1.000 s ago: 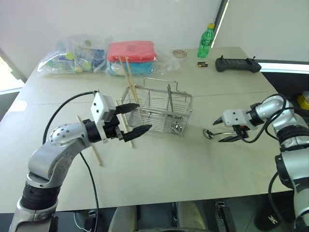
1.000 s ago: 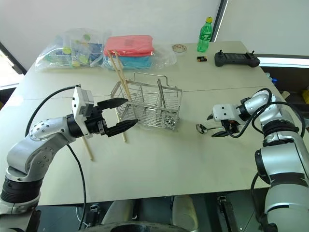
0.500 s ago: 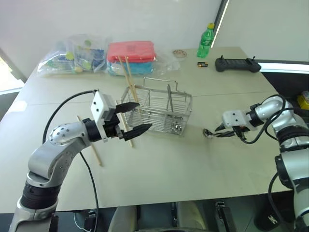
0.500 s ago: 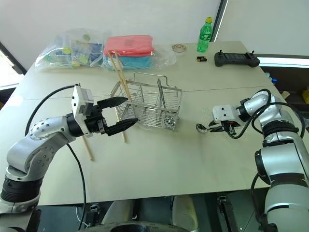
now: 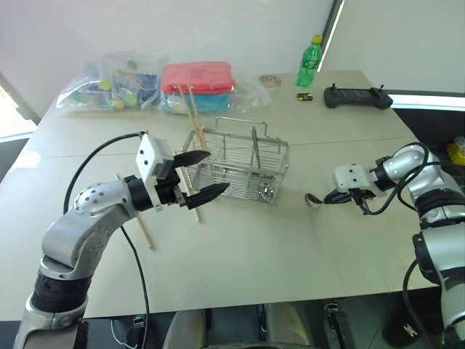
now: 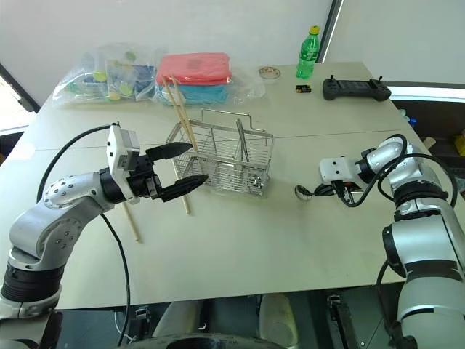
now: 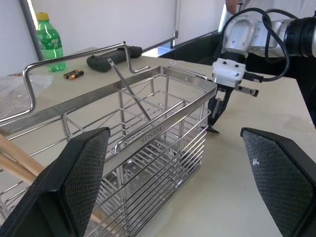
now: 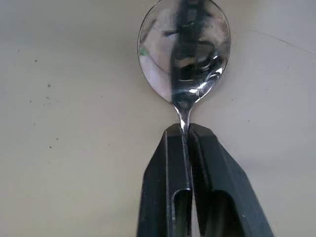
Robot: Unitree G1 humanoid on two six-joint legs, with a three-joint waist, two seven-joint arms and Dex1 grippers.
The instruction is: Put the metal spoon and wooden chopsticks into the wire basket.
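The metal spoon lies on the table to the right of the wire basket. My right gripper is shut on the spoon's handle just behind the bowl, low over the tabletop. My left gripper hovers open at the basket's left end, its fingers level and holding nothing. Two wooden chopsticks lean upright in the basket's left compartment. One more chopstick lies flat on the table under my left arm, and another lies below the left fingers.
A metal utensil handle stands inside the basket. At the back of the table are clear bags, a red and blue packet, a green bottle, batteries and a black controller.
My right gripper has gone from wide open around the spoon's handle to shut on it. The left arm and the basket have stayed put.
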